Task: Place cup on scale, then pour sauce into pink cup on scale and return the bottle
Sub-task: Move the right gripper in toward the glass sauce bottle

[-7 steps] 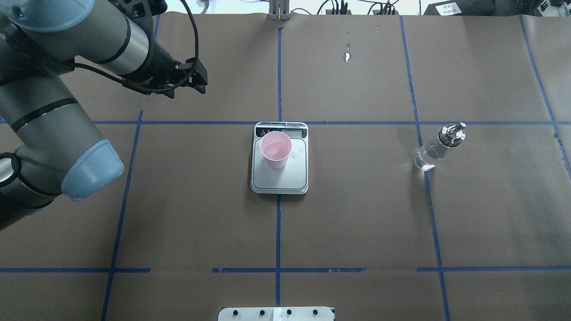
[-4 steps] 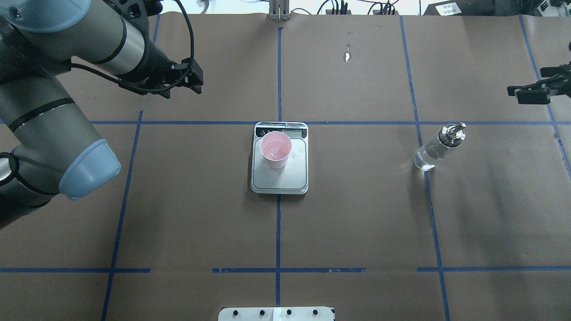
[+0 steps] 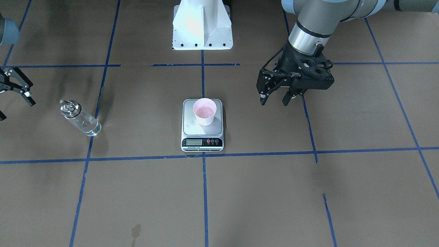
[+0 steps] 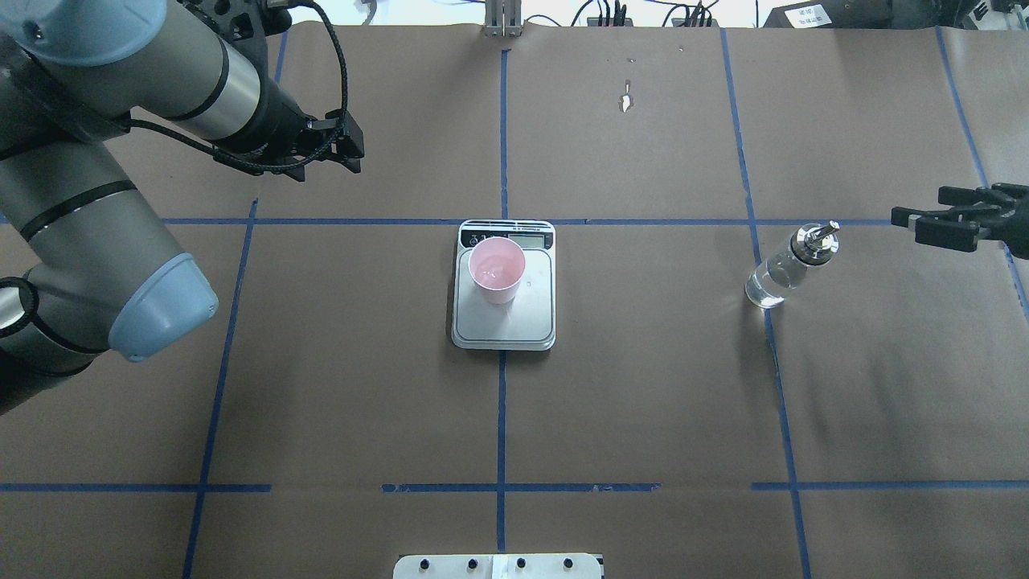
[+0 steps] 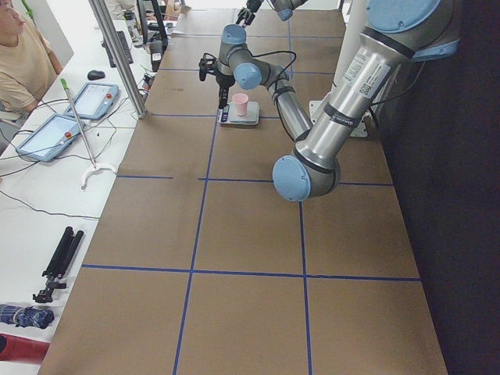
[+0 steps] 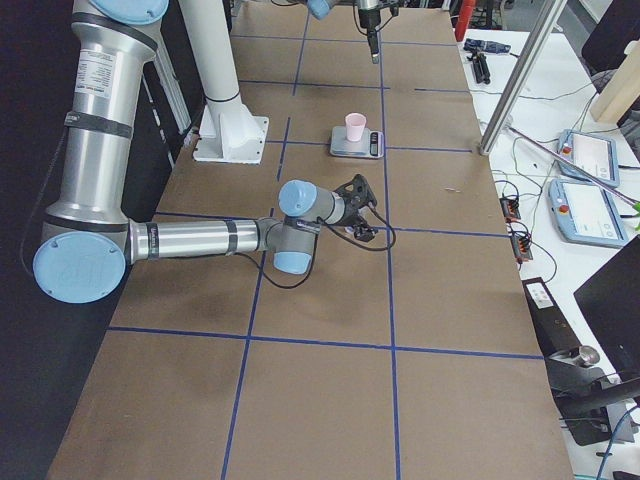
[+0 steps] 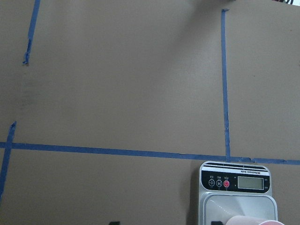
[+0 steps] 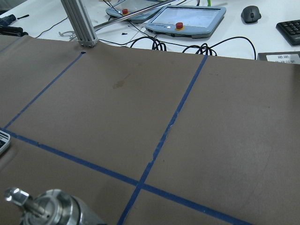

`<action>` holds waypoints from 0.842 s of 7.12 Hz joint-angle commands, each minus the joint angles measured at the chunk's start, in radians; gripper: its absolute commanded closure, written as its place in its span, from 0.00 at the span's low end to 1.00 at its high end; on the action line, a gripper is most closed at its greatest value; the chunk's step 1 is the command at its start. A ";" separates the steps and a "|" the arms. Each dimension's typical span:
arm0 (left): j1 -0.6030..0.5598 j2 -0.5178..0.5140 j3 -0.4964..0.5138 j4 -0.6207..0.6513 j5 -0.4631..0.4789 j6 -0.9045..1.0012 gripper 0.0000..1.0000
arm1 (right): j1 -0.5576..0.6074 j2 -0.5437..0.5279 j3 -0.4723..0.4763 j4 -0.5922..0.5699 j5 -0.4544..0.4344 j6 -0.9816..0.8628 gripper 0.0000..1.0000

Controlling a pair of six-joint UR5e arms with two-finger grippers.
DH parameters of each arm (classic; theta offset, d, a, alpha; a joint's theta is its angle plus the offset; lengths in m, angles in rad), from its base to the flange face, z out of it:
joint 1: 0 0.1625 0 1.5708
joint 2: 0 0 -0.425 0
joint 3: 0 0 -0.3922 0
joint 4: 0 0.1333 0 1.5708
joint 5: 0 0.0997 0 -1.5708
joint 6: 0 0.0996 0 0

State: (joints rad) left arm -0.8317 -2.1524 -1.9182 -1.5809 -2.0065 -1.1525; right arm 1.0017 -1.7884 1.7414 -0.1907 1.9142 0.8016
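Scale (image 4: 514, 323) is our landmark.
Left gripper (image 3: 273, 102): off scale's left, fingers apart, empty.
Right gripper (image 4: 916, 206): well right of scale, fingers apart, empty.
Bottle (image 4: 781, 272): upright between scale and right gripper, long axis vertical. We judge right arm much nearer for side grasp.
Cup (image 4: 497, 270): standing on scale platform.

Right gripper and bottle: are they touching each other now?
Apart. In the overhead view, bare paper shows between the open right gripper and the bottle. The front-facing view shows the same gap.
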 commanded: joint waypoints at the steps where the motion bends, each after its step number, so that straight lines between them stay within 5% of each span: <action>1: 0.002 -0.010 -0.001 -0.001 0.000 -0.006 0.28 | -0.072 -0.080 0.000 0.132 -0.001 0.044 0.09; 4: 0.002 -0.010 0.001 -0.013 0.000 -0.006 0.28 | -0.271 -0.111 -0.003 0.155 -0.095 0.047 0.02; 5: 0.003 -0.011 0.001 -0.013 0.000 -0.004 0.28 | -0.395 -0.103 0.006 0.155 -0.206 0.051 0.02; 6: 0.003 -0.009 0.001 -0.013 0.000 -0.004 0.28 | -0.540 -0.102 0.013 0.154 -0.422 0.070 0.02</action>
State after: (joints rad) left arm -0.8289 -2.1624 -1.9175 -1.5926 -2.0064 -1.1570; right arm 0.6223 -1.8929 1.7461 -0.0362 1.6959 0.8556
